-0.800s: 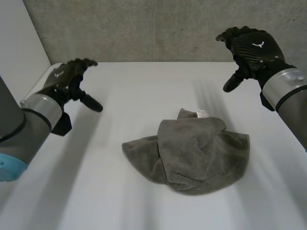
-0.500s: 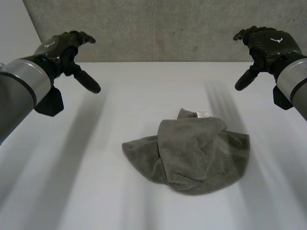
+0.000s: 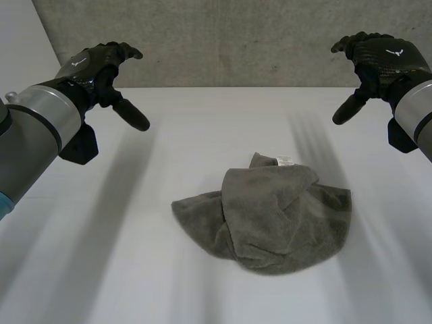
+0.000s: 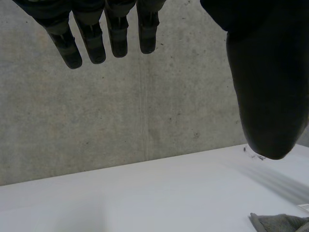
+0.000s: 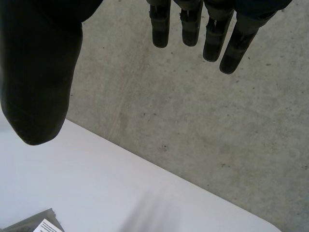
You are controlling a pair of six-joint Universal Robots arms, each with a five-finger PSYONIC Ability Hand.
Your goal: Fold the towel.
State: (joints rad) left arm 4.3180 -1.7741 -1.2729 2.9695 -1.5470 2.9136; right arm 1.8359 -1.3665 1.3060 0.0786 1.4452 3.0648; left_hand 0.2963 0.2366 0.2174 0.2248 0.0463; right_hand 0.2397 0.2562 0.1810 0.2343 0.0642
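One white table (image 3: 202,128) stood against one grey concrete wall (image 3: 236,40). A single dark grey towel (image 3: 270,216) lay crumpled in a rounded heap on the table, a little to the robot's right of centre, its folds bunched over each other. Two arms reached in, one from each side, and both hands hung in the air above the far part of the table, well apart from the towel. The left hand (image 3: 94,64) had its fingers (image 4: 91,43) straight and side by side, its thumb held wide of them, with nothing in its grasp. The right hand (image 3: 381,57) matched it, fingers (image 5: 190,29) straight, thumb apart, holding nothing. One small white label (image 3: 284,160) showed at the towel's far edge.
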